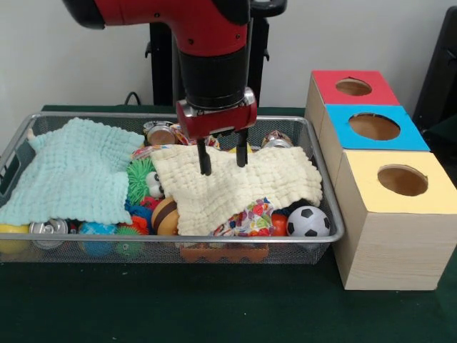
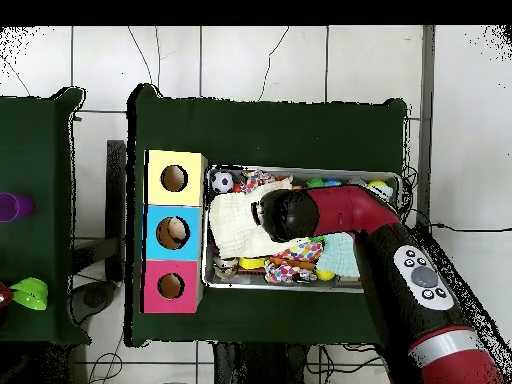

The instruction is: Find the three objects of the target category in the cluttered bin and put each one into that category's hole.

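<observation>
Jaws (image 1: pixel 222 162) open, empty, two dark fingers pointing down, tips just at or touching the yellow cloth (image 1: pixel 239 187) near its upper edge. Contact cannot be told for certain from the front view.

Wire bin (image 1: pixel 325 187) on the green desk (image 1: pixel 214 307). Left of the jaws lies a mint cloth (image 1: pixel 75 171); the two cloths hide most of the contents. Target category unstated, so which items count cannot be told. Partly showing: soccer ball (image 1: pixel 308 221) below and right of the jaws, green spiky ball (image 1: pixel 141 179) just left of them, cans (image 1: pixel 161 133) behind them.

Three boxes stand well right of the jaws: red (image 1: pixel 353 87), blue (image 1: pixel 374 127), yellow (image 1: pixel 402 180), each with a hole on top.

Risks, judged:
- A pinch here likely takes cloth only, nothing beneath.
- Lifted cloth may drag balls or wrappers along and spill them over the rim.
- Pushing down blind could wedge a fingertip against a hidden can.
- Cloth carried toward the boxes could block a hole.
</observation>
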{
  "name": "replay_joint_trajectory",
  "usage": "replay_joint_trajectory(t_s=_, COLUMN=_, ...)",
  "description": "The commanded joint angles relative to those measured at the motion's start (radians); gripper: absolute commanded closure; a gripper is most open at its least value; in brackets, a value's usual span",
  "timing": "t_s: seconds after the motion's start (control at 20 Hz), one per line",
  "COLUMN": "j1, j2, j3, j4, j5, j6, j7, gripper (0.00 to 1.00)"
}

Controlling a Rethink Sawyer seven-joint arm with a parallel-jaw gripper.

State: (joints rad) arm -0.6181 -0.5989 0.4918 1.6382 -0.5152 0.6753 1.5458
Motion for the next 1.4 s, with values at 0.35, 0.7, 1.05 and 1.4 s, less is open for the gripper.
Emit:
replay_joint_trajectory(t_s=0.35, j1=0.039, j2=-0.022, j3=-0.124, j4=0.109, j5=0.050, j6=-0.119, j7=0.224, gripper=0.00)
replay_joint_trajectory(t_s=0.7, j1=0.064, j2=-0.008, j3=-0.154, j4=0.125, j5=0.079, j6=-0.170, j7=0.227, gripper=0.00)
replay_joint_trajectory(t_s=1.05, j1=0.076, j2=-0.018, j3=-0.164, j4=0.144, j5=0.108, j6=-0.203, j7=0.207, gripper=0.00)
replay_joint_trajectory(t_s=1.4, j1=0.119, j2=0.044, j3=-0.208, j4=0.121, j5=0.107, j6=-0.303, j7=0.230, gripper=0.00)
